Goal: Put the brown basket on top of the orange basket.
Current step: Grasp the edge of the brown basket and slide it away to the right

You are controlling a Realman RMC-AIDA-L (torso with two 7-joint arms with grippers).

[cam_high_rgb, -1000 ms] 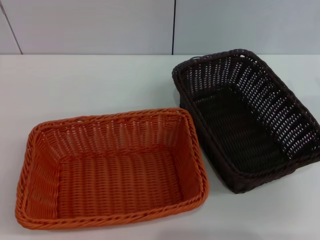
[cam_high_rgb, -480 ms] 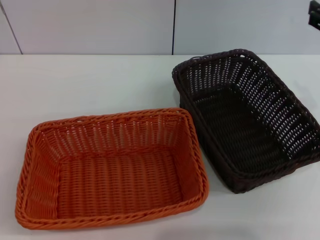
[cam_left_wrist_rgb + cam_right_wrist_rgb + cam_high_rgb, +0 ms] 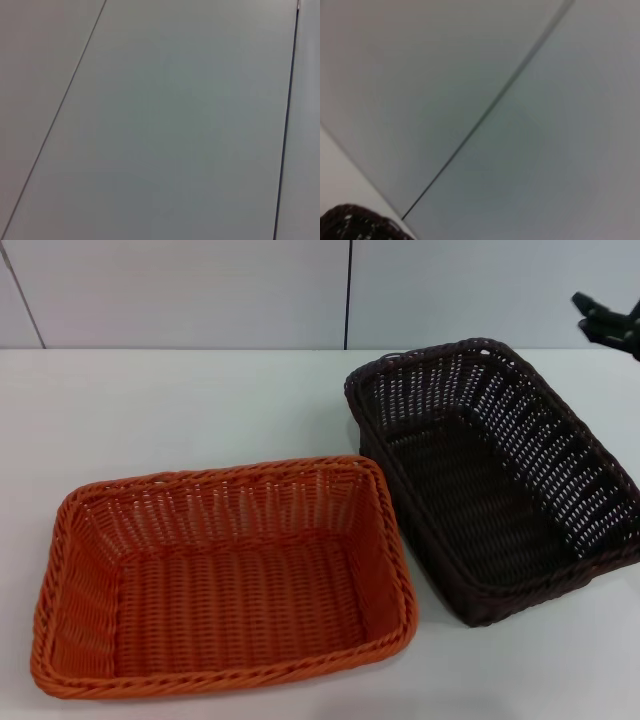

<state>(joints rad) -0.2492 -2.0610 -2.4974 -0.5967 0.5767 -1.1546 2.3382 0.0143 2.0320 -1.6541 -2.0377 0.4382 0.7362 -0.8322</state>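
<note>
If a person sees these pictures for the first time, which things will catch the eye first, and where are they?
The bright orange basket draws the eye first: it sits empty on the white table, near the front on the robot's left. The brown basket sits just to its right and farther back, turned at an angle, also empty. The right gripper shows at the far right edge, above the table beyond the brown basket and touching nothing.
</note>
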